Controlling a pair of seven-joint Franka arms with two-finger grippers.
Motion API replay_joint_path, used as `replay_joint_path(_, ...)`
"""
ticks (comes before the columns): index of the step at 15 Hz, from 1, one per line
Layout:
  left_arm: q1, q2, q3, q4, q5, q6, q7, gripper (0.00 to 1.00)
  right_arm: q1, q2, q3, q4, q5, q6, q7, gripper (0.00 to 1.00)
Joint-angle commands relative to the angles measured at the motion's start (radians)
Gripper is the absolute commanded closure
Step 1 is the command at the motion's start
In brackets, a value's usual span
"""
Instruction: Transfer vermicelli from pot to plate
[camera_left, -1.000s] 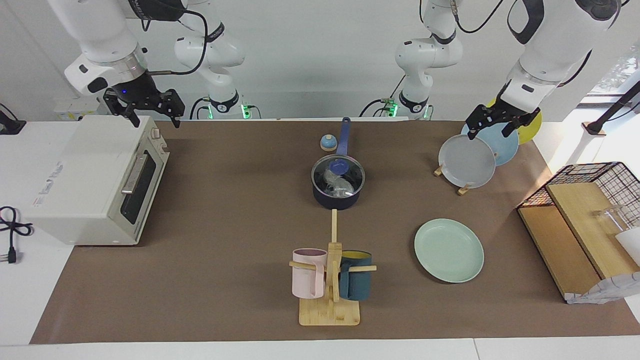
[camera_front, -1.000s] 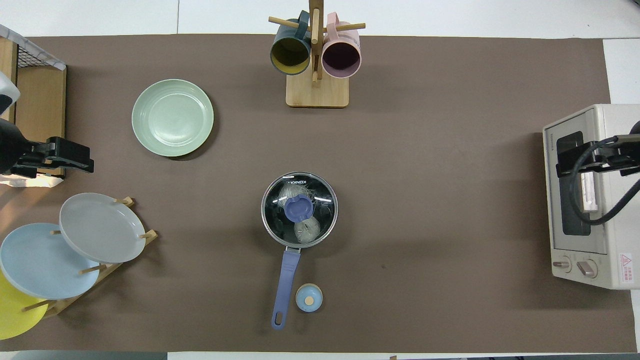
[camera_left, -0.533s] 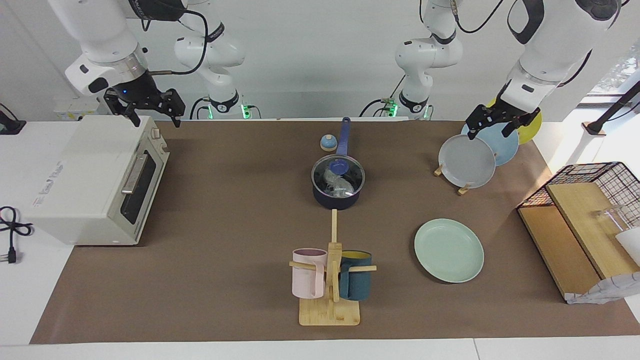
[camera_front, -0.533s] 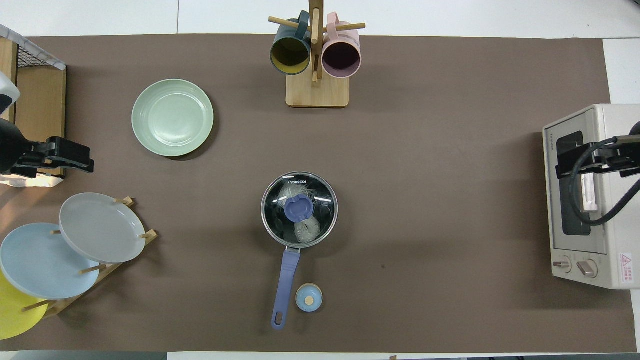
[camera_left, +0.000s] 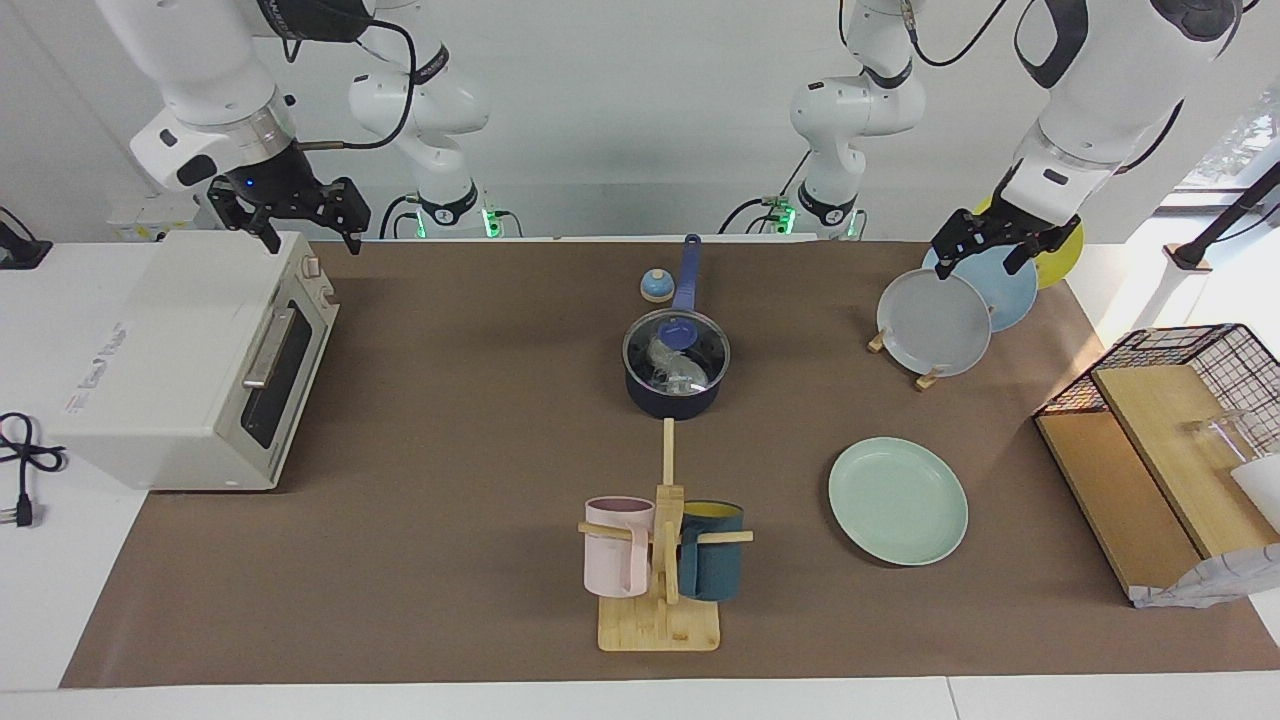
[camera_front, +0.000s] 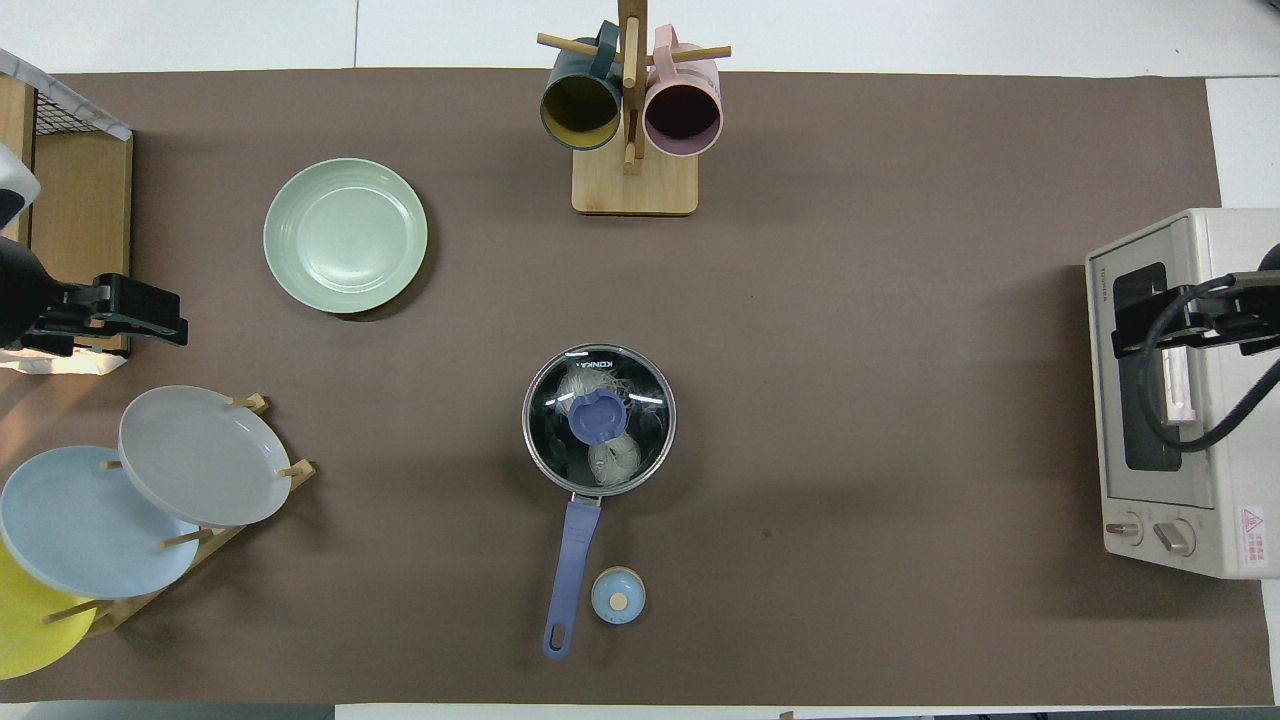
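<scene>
Pot (camera_left: 675, 385): stood mid-table, handle pointing toward the robots; glass lid (camera_left: 677, 350) sat on it, blue knob up.
Vermicelli (camera_front: 612, 455): two pale lumps inside the pot, seen through the lid.
Plate (camera_left: 898, 500): mint-green, bare, farther from the robots than the pot, toward the left arm's end.
Left gripper (camera_left: 990, 243): in the air over the plate rack (camera_left: 925, 378), jaws spread, holding nothing.
Right gripper (camera_left: 290, 215): over the toaster oven (camera_left: 180, 370), jaws spread, holding nothing.
Step in hand: likely lifting the lid; nothing reached yet.
Advice: pinch the knob squarely from above, lift straight, park the lid on bare mat away from the plate.
</scene>
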Motion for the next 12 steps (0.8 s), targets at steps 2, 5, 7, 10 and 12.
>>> replay_joint_path(2,0.008,-0.010,-0.005,0.000,0.014,-0.011,0.006,0.00,-0.011,-0.018,0.006,-0.015,0.019,-0.012,-0.017,0.00)
replay_joint_path(5,0.008,-0.010,-0.005,0.000,0.014,-0.011,0.006,0.00,-0.011,-0.020,0.006,-0.014,0.019,-0.027,-0.021,0.00)
replay_joint_path(7,0.008,-0.010,-0.005,0.000,0.014,-0.011,0.006,0.00,-0.011,-0.015,0.006,-0.011,0.044,0.006,-0.017,0.00)
replay_joint_path(10,0.008,-0.010,-0.005,0.000,0.014,-0.011,0.006,0.00,0.003,-0.012,0.017,-0.009,0.086,0.012,-0.009,0.00)
replay_joint_path(12,0.008,-0.010,-0.005,0.000,0.014,-0.011,0.006,0.00,0.050,-0.009,0.027,-0.002,0.085,0.022,0.037,0.00)
